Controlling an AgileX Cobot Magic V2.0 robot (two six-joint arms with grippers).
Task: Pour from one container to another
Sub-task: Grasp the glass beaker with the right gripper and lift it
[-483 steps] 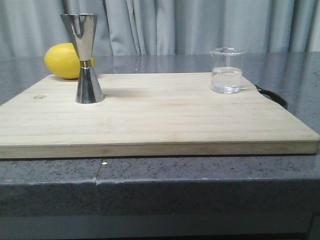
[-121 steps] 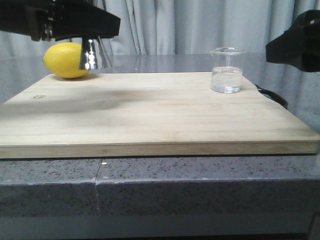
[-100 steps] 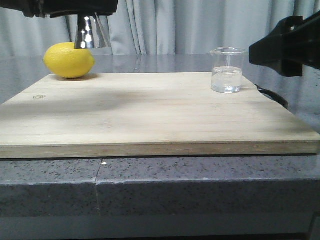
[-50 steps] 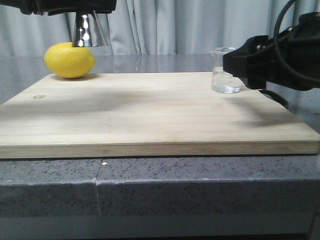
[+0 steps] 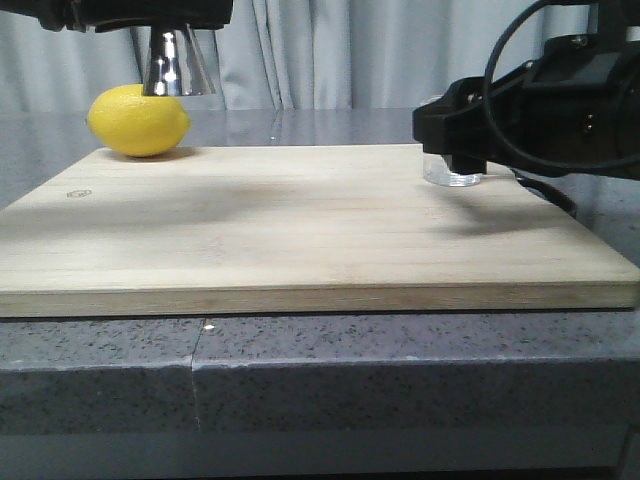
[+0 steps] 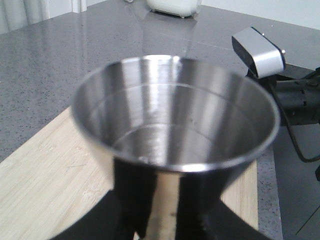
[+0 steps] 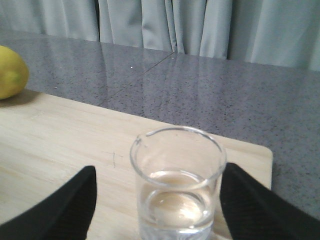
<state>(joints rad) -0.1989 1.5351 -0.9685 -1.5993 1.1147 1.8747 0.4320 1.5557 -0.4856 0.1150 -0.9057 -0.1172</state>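
Note:
My left gripper (image 6: 167, 210) is shut on the narrow waist of the shiny steel jigger (image 6: 175, 115) and holds it upright in the air. In the front view the jigger's lower cone (image 5: 178, 65) hangs just above the lemon at the board's far left. Its upper cup looks empty. The small clear glass beaker (image 7: 177, 185) stands on the board's far right, about half full of clear liquid. My right gripper (image 7: 157, 200) is open with one finger on each side of the beaker. In the front view this gripper (image 5: 452, 125) hides all but the beaker's base (image 5: 452, 178).
A yellow lemon (image 5: 138, 120) lies at the far left corner of the bamboo cutting board (image 5: 300, 230). A black cable (image 5: 548, 193) loops off the board's right edge. A small white object (image 6: 258, 50) sits on the grey counter beyond the board. Curtains hang behind.
The right arm has come in from the right and set its open fingers around the beaker. The left gripper lifted the jigger off the board and now holds it steady.

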